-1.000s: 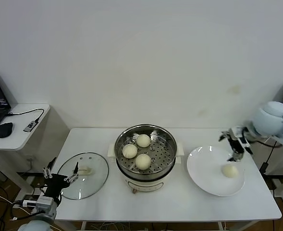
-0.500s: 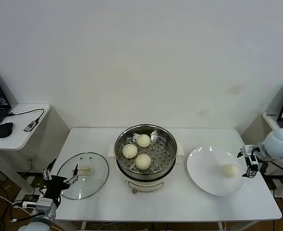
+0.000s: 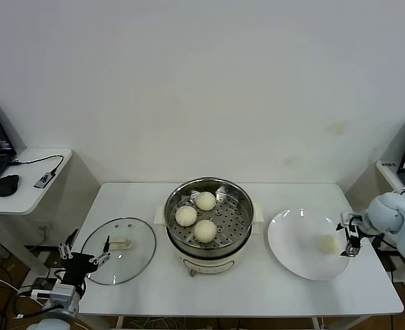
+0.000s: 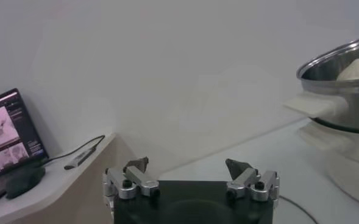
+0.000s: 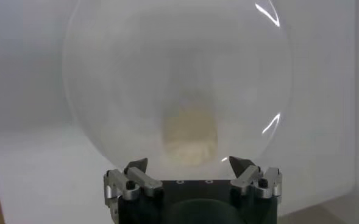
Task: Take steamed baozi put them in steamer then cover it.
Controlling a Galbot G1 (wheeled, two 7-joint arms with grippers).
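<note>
Three steamed baozi [image 3: 194,214] sit inside the steamer [image 3: 208,214]; a fourth bun [image 3: 325,243] lies on the white plate [image 3: 295,254], just ahead of the right gripper [image 3: 349,237], jaws apart, not touching it. Left gripper [image 3: 83,256] jaws apart, empty, raised well above the table, by the left edge of the cover [image 3: 119,249] on the table [image 3: 257,289].
</note>
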